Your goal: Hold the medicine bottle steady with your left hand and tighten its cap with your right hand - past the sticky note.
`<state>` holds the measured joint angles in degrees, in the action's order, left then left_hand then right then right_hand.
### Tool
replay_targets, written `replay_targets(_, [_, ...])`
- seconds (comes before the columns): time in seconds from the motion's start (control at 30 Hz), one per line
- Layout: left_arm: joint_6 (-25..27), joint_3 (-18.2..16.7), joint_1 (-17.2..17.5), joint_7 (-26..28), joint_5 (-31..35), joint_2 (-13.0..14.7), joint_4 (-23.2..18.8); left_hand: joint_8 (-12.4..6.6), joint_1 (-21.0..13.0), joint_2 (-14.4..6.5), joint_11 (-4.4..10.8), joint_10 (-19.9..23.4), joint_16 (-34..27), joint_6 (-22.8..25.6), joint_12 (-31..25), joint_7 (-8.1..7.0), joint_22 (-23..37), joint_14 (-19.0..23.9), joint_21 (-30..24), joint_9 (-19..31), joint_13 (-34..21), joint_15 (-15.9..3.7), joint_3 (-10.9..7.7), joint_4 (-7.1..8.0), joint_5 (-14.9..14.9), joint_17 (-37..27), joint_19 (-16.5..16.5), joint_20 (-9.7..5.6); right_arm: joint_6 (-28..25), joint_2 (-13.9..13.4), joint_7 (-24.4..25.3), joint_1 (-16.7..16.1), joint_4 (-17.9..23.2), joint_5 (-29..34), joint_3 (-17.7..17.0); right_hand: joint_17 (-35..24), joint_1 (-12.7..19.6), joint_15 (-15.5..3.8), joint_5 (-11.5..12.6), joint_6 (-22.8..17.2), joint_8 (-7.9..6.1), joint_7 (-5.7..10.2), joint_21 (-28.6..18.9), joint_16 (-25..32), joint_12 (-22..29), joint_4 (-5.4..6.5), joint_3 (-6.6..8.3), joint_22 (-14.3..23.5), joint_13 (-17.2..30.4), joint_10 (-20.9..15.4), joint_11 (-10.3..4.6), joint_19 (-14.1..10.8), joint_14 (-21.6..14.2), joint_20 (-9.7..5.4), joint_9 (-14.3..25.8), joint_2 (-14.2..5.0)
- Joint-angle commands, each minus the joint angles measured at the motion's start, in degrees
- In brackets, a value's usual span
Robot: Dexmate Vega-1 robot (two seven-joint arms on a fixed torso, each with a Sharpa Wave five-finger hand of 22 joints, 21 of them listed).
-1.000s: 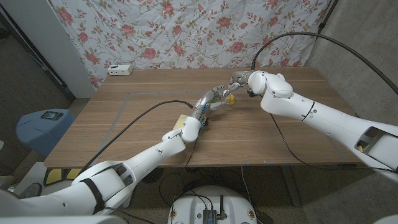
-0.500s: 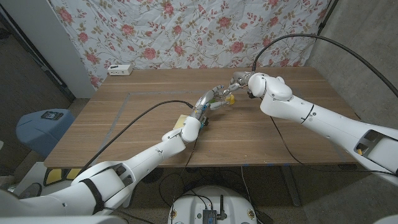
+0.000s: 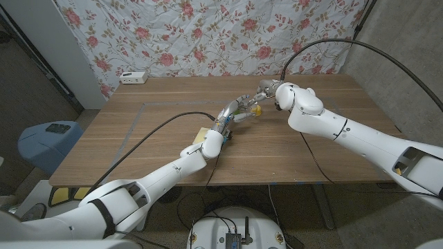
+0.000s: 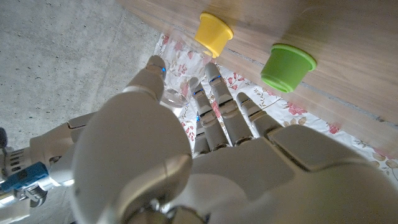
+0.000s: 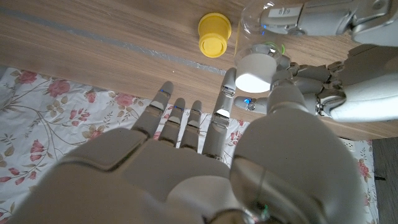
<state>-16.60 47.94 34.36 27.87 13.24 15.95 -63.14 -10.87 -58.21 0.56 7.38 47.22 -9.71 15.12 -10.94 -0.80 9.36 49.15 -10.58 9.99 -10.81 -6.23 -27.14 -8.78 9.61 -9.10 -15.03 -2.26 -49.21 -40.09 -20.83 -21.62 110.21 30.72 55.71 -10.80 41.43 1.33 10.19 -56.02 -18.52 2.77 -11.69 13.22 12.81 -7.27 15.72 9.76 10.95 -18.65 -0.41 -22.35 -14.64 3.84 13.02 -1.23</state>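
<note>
Toward the middle of the desk [image 3: 138, 131], nearer its far edge: one medicine bottle [image 5: 261, 28], clear-walled, with a white cap [image 5: 254, 73].

Left hand [image 3: 235, 111]: fingers wrapped round the bottle's body, gripping it. Purpose, as judged: to brace the bottle so that it cannot spin while the cap is turned.

Right hand [image 3: 266, 90]: brought in from the far right side to meet the left hand. In the right wrist view its thumb and one finger [image 5: 225, 102] reach to the cap's rim while the remaining fingers are spread. Whether the cap is firmly pinched or only touched cannot be told. Purpose, as judged: a fingertip hold suited to twisting a small lid.

Sticky note [image 3: 203, 133]: yellow, lying on the desk beside the left wrist, on the near side of the bottle, so the work takes place beyond it as the task asks.

Also present: a yellow cup [image 5: 214, 35] and a green cup [image 4: 287, 67], upside down on the desk close to the bottle, apart from both hands; a white box [image 3: 133, 77] at the far left corner.

Progress: tightening appears to be under way; how tight the cap sits cannot be read.
</note>
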Motion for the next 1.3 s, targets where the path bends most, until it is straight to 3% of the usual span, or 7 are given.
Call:
replay_targets(0.03, [0.1, -0.2, 0.2, -0.1, 0.0, 0.1, -0.3, 0.13, -0.1, -0.3, 2.04, 2.1, -0.2, 0.0, -0.3, -0.06, 0.1, 0.3, 0.0, 0.1, -0.1, -5.04, -0.22, 0.03, 0.5, 0.0, 0.1, -7.40, -1.8, 1.0, 1.7, -0.1, -0.3, 0.5, 0.8, -0.2, -0.5, -0.11, 0.3, -2.2, -0.46, 0.86, -0.3, 0.4, 0.4, 0.06, -0.35, 0.1, 0.0, -1.1, 0.13, -0.6, -0.8, 0.02, 0.1, -0.07])
replay_targets(0.5, [-0.1, -0.2, 0.1, 0.2, -0.1, -0.1, 0.3, 0.11, -0.1, -0.2, 1.99, 2.3, -0.2, 0.1, -0.3, -0.16, 0.1, 0.3, 0.0, 0.1, -0.1, -5.11, -0.15, -0.05, 0.5, -0.1, 0.0, -7.51, -4.5, 1.8, 2.8, 0.9, -1.2, 3.0, 3.5, -0.3, -1.7, -0.44, 0.3, -5.6, -1.25, 0.50, -0.2, 0.5, 0.5, 0.23, -0.91, 0.1, 0.0, -3.4, 0.04, -1.5, -2.3, 0.04, -0.2, 0.04])
replay_targets(1.3, [-0.4, -0.1, -0.3, 0.4, -0.2, -0.3, 1.2, 0.16, 0.0, -0.3, 1.97, 2.2, -0.2, -0.1, -0.3, 0.01, 0.1, 0.2, 0.0, 0.1, -0.1, -4.99, -0.28, 0.05, 0.5, 0.0, 0.1, -7.43, -5.4, 3.1, 5.9, 0.5, -2.2, 3.8, 3.8, -0.3, -4.1, -0.78, 0.0, -12.0, -2.56, 0.24, -0.1, 0.5, 0.5, 0.28, -2.18, 0.2, -0.1, -7.4, -0.86, -2.9, -4.7, -0.10, -0.9, 1.24])
